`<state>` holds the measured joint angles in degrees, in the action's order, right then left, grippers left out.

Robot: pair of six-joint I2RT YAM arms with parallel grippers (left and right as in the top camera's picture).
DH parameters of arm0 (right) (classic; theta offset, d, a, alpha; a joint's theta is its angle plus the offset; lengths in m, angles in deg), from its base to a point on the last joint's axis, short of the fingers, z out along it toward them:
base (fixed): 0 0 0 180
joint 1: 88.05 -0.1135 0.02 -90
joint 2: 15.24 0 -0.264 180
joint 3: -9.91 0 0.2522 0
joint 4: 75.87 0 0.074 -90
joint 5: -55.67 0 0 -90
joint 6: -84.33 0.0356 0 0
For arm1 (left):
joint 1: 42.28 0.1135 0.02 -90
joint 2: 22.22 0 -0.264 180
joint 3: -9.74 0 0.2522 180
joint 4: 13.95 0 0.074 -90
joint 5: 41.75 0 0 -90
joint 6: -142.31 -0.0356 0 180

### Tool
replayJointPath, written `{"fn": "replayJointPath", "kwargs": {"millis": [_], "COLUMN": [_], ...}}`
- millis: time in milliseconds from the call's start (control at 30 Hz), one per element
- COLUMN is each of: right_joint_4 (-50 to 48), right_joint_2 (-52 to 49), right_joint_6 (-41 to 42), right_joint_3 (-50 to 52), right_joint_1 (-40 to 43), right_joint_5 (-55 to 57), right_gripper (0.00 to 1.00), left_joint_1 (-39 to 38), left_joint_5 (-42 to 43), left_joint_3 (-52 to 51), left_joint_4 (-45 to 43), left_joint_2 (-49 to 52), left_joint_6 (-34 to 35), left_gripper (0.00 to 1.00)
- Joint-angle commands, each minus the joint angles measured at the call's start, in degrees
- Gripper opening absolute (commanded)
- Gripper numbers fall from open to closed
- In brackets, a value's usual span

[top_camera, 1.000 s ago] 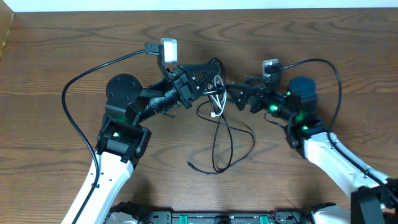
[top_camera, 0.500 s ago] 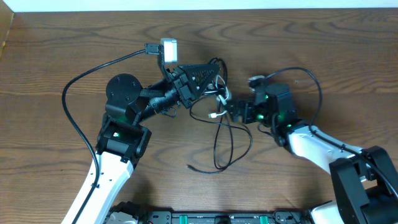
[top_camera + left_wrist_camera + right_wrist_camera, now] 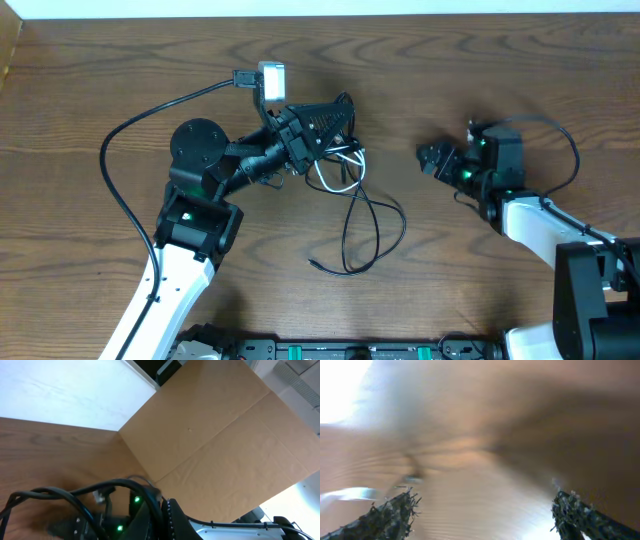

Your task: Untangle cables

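Note:
The cables (image 3: 372, 215) lie as thin black loops on the wooden table, with a white cord (image 3: 340, 160) at their top. One black end (image 3: 313, 265) trails to the lower left. My left gripper (image 3: 346, 120) is shut on the top of the bundle and holds it up. In the left wrist view black cables (image 3: 65, 495) hang beside the closed fingers (image 3: 162, 510). My right gripper (image 3: 425, 160) is to the right of the cables, apart from them. Its wrist view is blurred and shows the fingers (image 3: 482, 515) wide open with only table between them.
The left arm's thick black lead (image 3: 130, 130) arcs over the left of the table. A white strip (image 3: 320, 7) runs along the table's back edge. A brown cardboard sheet (image 3: 215, 445) fills the background of the left wrist view.
My right gripper was at the bundle and pulled back to the right. The cable loops shifted slightly left. The left arm has not moved.

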<state>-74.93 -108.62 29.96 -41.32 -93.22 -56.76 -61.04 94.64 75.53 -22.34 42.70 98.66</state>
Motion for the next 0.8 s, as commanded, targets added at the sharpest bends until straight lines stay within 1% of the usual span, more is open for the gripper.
{"fn": "replayJointPath", "kwargs": {"millis": [0,133,300,400,467,633,733,767], "right_joint_4": [-7.5,-18.0,-26.1,-31.1,-34.7,-41.3,-42.8,-42.7], "right_joint_2": [-0.5,-0.5,-0.5,-0.5,-0.5,-0.5,-0.5,-0.5], "right_joint_6": [-6.6,-13.7,-17.8,-18.7,-18.6,-18.6,-18.6,-18.5], "right_joint_3": [-0.2,-0.2,-0.2,-0.2,-0.2,-0.2,-0.2,-0.2], "right_joint_1": [-0.2,-1.9,-4.1,-5.4,-6.8,-10.5,-11.6,-11.8], "right_joint_5": [-19.2,-34.7,-45.1,-50.1,-51.7,-51.1,-50.6,-49.7], "right_gripper": [0.87,0.88,0.90,0.90,0.89,0.90,0.89,0.88], "left_joint_1": [0.0,0.1,0.1,0.0,0.0,0.0,0.0,0.0], "left_joint_5": [0.5,-0.2,-2.7,-4.7,-7.1,-14.3,-15.0,-15.0], "left_joint_3": [1.7,1.7,1.7,1.7,1.7,1.7,1.7,1.7], "left_joint_4": [-0.7,-0.7,-0.7,-0.1,1.9,9.5,10.6,10.5], "left_joint_2": [-0.5,-0.5,-0.5,-0.5,-0.5,-0.5,-0.5,-0.5], "left_joint_6": [-0.2,-2.6,-3.0,-3.0,-2.9,-2.5,-2.1,-2.0], "left_gripper": [0.08,0.07,0.08,0.08,0.07,0.08,0.07,0.08]}}
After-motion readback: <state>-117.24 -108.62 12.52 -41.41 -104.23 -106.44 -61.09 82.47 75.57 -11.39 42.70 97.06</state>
